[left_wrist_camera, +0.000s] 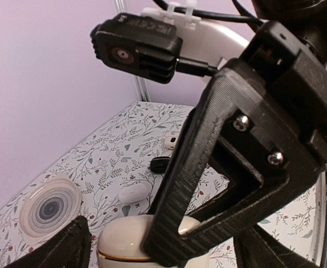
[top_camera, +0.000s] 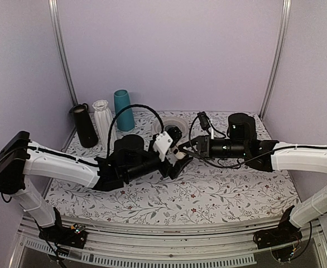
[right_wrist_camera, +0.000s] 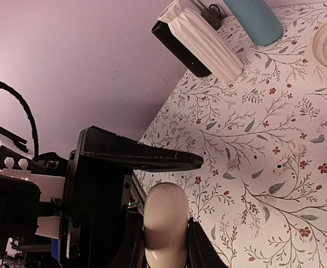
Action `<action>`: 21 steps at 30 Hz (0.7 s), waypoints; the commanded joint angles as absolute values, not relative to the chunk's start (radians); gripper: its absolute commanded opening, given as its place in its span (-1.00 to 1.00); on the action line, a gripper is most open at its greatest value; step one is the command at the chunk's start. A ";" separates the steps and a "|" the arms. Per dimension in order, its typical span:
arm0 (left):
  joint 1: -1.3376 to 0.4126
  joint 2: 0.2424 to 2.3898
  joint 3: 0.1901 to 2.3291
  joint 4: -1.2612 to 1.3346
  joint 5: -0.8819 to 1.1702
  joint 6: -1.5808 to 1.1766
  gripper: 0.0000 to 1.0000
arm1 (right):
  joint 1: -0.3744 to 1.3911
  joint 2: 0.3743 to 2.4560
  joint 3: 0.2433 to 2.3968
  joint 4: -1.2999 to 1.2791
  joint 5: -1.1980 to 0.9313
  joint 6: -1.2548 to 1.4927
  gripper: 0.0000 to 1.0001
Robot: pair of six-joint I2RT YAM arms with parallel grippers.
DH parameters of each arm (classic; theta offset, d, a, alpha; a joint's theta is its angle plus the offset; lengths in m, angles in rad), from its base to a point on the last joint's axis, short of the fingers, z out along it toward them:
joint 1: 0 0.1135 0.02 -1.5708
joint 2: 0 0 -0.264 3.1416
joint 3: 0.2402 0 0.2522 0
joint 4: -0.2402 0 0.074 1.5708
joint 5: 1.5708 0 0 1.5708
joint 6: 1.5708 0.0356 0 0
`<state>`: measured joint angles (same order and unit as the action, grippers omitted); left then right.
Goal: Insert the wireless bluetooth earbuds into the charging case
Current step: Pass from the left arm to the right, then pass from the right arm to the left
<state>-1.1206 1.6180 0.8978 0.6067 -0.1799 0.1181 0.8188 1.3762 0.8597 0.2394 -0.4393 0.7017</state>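
The left fingers (left_wrist_camera: pixel 68 245) stand spread wide to either side of the cream charging case (right_wrist_camera: pixel 164 220) without gripping it, and the case, over the middle of the flowered bench (right_wrist_camera: pixel 264 167), is pinched between the right fingers (right_wrist_camera: pixel 131 248).

The bench (top_camera: pixel 236 195) is covered in white printed with grey-green leafy vines and small red flowers. The walls (top_camera: pixel 169 50) are pale lilac. At the far left stand a black vase (top_camera: pixel 85 125), a ribbed white vase (top_camera: pixel 102 116) and a teal vase (top_camera: pixel 123 110). The charging case (right_wrist_camera: pixel 164 223) is glossy cream-white. A round dish (left_wrist_camera: pixel 51 207) shows concentric grey rings.
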 commanded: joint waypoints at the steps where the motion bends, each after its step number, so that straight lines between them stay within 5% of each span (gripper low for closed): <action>1: -1.126 1.591 0.890 0.603 -0.155 0.075 0.83 | 0.826 1.336 0.886 0.230 -0.392 0.662 -0.93; 21: -0.958 1.439 0.766 0.624 0.367 -0.242 0.72 | 0.825 1.253 0.891 0.204 -0.451 0.481 -0.93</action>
<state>-1.0100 1.4651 0.7883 0.6018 0.1699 -0.1436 0.8200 1.2819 0.8600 0.1940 -0.3874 0.5495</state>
